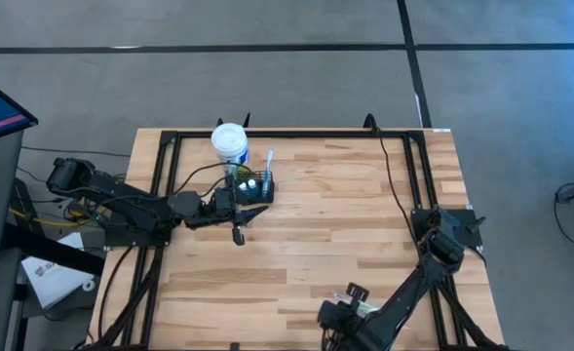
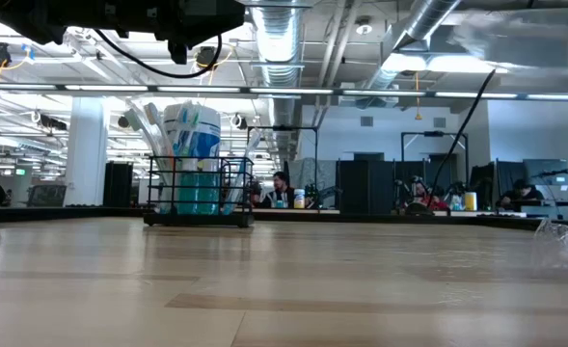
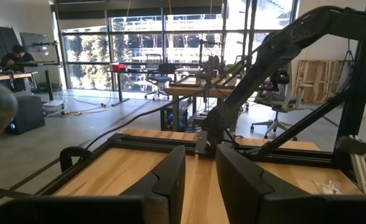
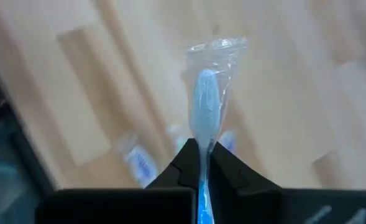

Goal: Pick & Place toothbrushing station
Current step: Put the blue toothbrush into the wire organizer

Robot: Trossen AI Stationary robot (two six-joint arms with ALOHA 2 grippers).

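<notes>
Table (image 1: 345,224): wooden planks with a black frame along the far and side edges. The middle and right side lie open, giving wide room to move.

White tub (image 1: 230,142): blue label, standing near the far edge, left of centre.

Caddy (image 1: 255,189): black wire, just in front of the tub and close beside it, well clear of every edge. It stands upright with brushes and tubes rising from it.

My left gripper (image 1: 239,220): just on the near side of the caddy, not touching it, fingers (image 3: 170,180) released with a gap between them.

My right gripper (image 1: 337,314): at the near edge, clenched on a blue toothbrush in clear wrap (image 4: 206,93).
</notes>
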